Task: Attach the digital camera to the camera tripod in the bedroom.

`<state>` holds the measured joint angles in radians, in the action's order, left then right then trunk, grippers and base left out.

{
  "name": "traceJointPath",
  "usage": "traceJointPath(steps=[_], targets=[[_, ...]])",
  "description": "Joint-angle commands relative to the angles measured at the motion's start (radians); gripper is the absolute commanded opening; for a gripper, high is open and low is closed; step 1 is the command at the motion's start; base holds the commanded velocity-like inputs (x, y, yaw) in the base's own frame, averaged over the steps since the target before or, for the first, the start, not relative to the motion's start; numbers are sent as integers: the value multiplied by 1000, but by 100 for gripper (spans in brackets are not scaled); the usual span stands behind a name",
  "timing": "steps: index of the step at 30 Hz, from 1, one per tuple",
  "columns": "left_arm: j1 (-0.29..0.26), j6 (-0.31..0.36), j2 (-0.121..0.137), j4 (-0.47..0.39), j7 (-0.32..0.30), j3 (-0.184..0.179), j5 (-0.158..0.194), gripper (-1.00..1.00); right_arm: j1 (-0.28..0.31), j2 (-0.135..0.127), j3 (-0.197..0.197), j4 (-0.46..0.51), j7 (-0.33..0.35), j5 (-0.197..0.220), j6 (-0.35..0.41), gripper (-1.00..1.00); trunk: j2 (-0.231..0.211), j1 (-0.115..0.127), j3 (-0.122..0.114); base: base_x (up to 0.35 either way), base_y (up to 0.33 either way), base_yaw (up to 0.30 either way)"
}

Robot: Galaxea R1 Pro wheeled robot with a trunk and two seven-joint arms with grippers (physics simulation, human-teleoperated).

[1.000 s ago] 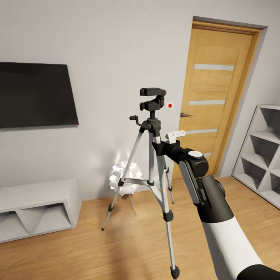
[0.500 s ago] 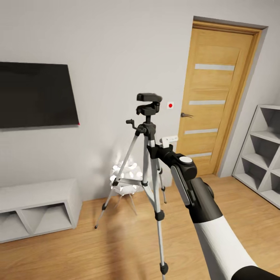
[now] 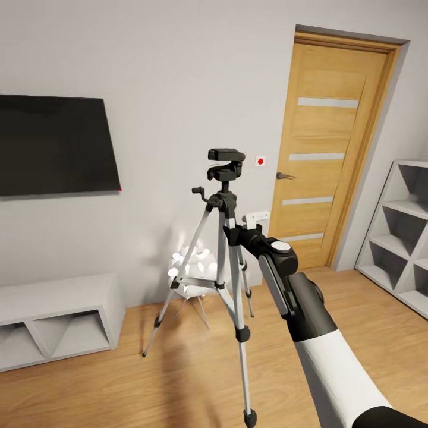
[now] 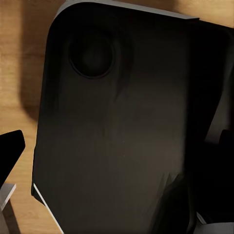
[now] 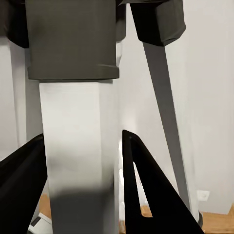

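Tripod, one, silver-legged with black head (image 3: 227,238), is held up off the wood floor (image 3: 119,380); my outstretched right gripper (image 5: 83,187) clamps a leg; left gripper's state unreadable

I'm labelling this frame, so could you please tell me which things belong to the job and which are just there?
Job:
camera tripod
right gripper, its fingers either side of a tripod leg

Just there:
wall TV
wooden door
white lamp
grey bench
shelf unit
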<state>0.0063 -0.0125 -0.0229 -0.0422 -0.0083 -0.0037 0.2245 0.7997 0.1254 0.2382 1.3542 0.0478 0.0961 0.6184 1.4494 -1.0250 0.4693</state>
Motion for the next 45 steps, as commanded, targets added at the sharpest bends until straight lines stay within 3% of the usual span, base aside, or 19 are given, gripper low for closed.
traceJointPath(steps=[1, 25, 26, 45], targets=[[1, -1, 0, -1, -1, -1, 7, 100, 1, 0, -1, 1, -3, 9, 4, -100, 1, 0, 1, 0, 0, 0], [1, -1, 0, -2, -1, -1, 7, 100, 1, 0, -2, -68, 3, 8, 0, -100, 1, 0, 1, 0, 0, 0], [1, -1, 0, -1, -1, -1, 7, 100, 1, -1, -2, -68, 3, 8, 0, 100, 1, 0, 1, 0, 0, 0], [1, -1, 0, -1, -1, -1, 7, 100, 1, -1, -2, -101, 3, 8, -2, 100, 1, 0, 1, 0, 0, 0]])
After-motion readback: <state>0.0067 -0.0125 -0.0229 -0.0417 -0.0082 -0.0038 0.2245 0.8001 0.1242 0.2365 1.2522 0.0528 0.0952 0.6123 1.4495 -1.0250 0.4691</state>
